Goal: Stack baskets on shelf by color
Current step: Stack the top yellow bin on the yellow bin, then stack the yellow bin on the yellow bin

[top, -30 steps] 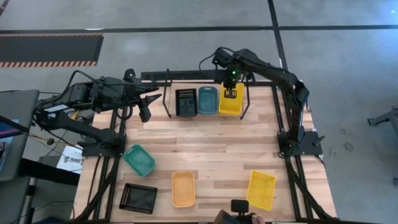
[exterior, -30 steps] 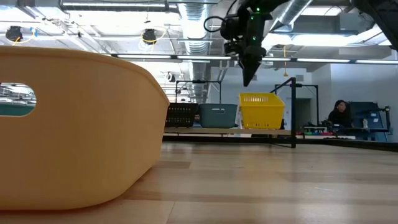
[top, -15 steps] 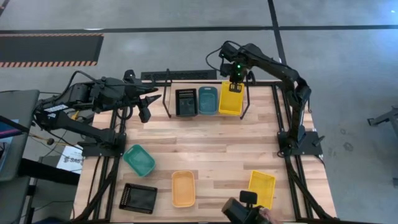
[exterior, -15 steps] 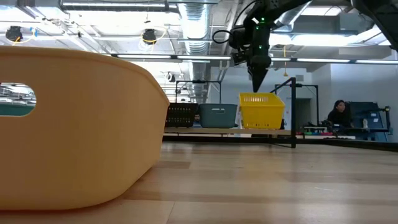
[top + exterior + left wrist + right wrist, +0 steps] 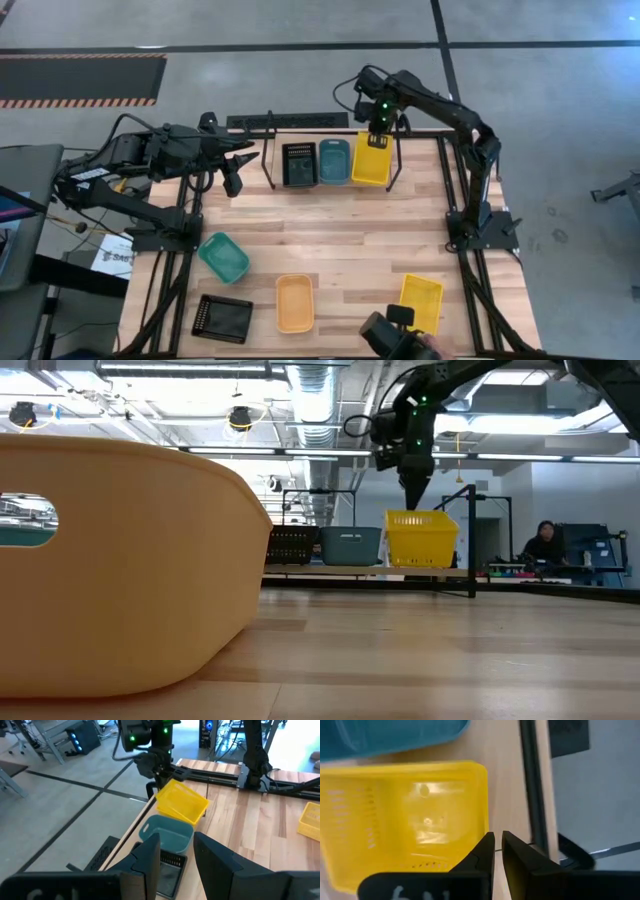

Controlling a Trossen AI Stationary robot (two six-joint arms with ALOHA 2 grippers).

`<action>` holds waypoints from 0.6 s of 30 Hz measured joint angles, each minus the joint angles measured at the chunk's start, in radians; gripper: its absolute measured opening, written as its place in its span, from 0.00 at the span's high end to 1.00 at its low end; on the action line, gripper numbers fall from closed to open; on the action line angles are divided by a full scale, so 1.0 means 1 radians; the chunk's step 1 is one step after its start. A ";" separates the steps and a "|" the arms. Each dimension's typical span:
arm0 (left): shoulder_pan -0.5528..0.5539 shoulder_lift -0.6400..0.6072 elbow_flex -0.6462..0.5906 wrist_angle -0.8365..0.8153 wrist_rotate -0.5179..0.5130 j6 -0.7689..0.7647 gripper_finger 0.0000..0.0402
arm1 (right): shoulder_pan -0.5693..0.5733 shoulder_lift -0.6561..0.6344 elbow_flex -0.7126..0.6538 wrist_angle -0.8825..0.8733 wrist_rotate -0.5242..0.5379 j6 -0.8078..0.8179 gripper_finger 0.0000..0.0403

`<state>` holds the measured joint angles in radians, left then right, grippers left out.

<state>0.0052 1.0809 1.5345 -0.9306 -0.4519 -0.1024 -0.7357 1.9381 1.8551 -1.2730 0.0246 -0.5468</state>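
Right gripper above the far end of the yellow basket on the shelf, fingers nearly pressed together with only a thin slit between, pinching nothing. Tips pointing down, just over the basket's far rim in the low view, apart from it.

Three baskets in a row on the shelf at the table's far edge: black basket on the left, blue-grey basket in the middle, yellow one on the right, each just beside its neighbour.

Left gripper parked above the table's far left corner, well apart from the shelf, fingers spread with a clear gap, empty.

On the near half of the table: teal basket at left, second black basket near the left front corner, orange basket at front centre, second yellow basket at front right. Dark camera-like object at the front edge, overlapping that yellow basket's near end. Person seated in the room beyond the table.
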 joint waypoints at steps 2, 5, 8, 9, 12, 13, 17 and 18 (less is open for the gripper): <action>0.000 0.000 0.000 0.000 0.000 0.000 0.73 | 0.000 -0.001 -0.037 0.013 0.000 0.000 0.87; 0.000 0.000 0.000 0.001 0.000 0.000 0.73 | 0.002 0.001 -0.084 0.028 0.010 0.005 0.90; 0.000 0.000 0.000 0.001 -0.004 0.003 0.73 | 0.004 0.000 -0.108 0.068 0.023 0.005 0.97; 0.000 0.000 0.000 0.001 -0.006 0.003 0.73 | 0.004 0.000 -0.110 0.071 0.024 0.005 0.98; 0.000 0.000 0.000 0.001 -0.007 0.003 0.73 | 0.007 0.000 -0.107 0.110 0.028 0.008 0.96; 0.000 0.000 0.000 0.001 -0.007 0.003 0.73 | 0.009 0.000 -0.099 0.113 0.028 0.010 0.95; 0.000 0.000 0.000 0.001 -0.007 0.003 0.73 | 0.028 -0.005 -0.009 0.076 0.060 0.034 0.95; 0.000 0.000 0.000 0.001 -0.007 0.004 0.73 | 0.037 -0.006 0.025 0.052 0.060 0.039 0.97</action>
<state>0.0053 1.0809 1.5345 -0.9298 -0.4587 -0.0986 -0.6985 1.9324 1.8803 -1.2210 0.0845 -0.5075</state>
